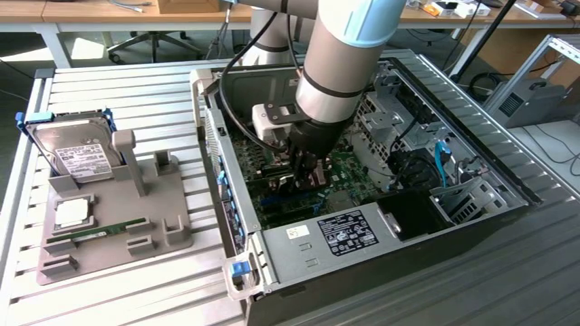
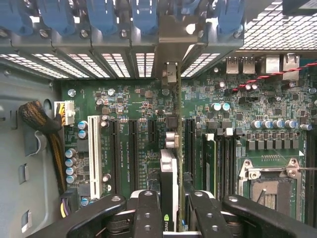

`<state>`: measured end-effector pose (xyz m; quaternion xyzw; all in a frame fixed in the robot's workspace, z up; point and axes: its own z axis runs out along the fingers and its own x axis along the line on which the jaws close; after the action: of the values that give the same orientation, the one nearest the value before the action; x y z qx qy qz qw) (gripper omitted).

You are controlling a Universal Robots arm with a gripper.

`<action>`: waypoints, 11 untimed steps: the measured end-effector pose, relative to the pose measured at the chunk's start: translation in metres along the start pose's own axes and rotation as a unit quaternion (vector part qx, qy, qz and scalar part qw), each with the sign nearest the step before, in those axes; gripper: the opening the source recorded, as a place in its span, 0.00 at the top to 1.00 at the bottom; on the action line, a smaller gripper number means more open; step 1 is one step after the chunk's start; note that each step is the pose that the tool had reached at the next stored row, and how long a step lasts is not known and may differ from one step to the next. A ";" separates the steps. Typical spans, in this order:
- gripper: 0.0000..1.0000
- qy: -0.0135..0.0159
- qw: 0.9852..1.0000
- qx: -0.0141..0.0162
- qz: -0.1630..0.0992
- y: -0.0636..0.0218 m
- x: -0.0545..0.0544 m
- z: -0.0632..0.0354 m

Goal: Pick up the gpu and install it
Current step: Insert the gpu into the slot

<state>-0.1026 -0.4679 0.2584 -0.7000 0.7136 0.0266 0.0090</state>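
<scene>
In the wrist view the gpu (image 2: 169,166) stands edge-on between my gripper's (image 2: 171,201) two black fingers (image 2: 147,208), which are shut on it. Its silver bracket end (image 2: 171,74) points toward the case's rear slot openings. The card hangs right over the dark expansion slots of the green motherboard (image 2: 133,99); I cannot tell whether its edge touches a slot. From the exterior view, the gripper (image 1: 303,178) is low inside the open computer case (image 1: 231,204), over the motherboard, and it hides most of the card.
A grey fixture (image 1: 168,234) at the exterior view's left holds a hard drive (image 1: 77,156), a green RAM stick (image 1: 100,232) and a small square chip (image 1: 73,212). A power supply (image 1: 340,234) fills the case's near end. A white slot (image 2: 93,148), a cable bundle (image 2: 39,119) and the CPU socket (image 2: 270,191) flank the card.
</scene>
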 end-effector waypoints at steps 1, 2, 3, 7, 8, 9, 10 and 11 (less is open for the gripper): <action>0.73 0.000 1.000 0.000 0.000 -0.0001 0.000 0.0000; 0.73 0.000 1.000 0.000 0.001 -0.0001 0.000 0.0000; 0.73 0.000 1.000 0.000 0.004 -0.0002 0.000 -0.0001; 0.73 0.002 1.000 0.001 0.012 -0.0004 0.000 -0.0001; 0.73 0.003 1.000 0.001 0.012 -0.0003 0.000 -0.0001; 0.73 0.004 1.000 0.001 0.012 -0.0003 0.000 -0.0002; 0.73 0.005 1.000 0.001 0.012 -0.0003 -0.001 -0.0001; 0.73 0.006 1.000 0.001 0.012 -0.0002 -0.003 0.0000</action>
<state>-0.1023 -0.4653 0.2585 -0.6912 0.7223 0.0219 0.0048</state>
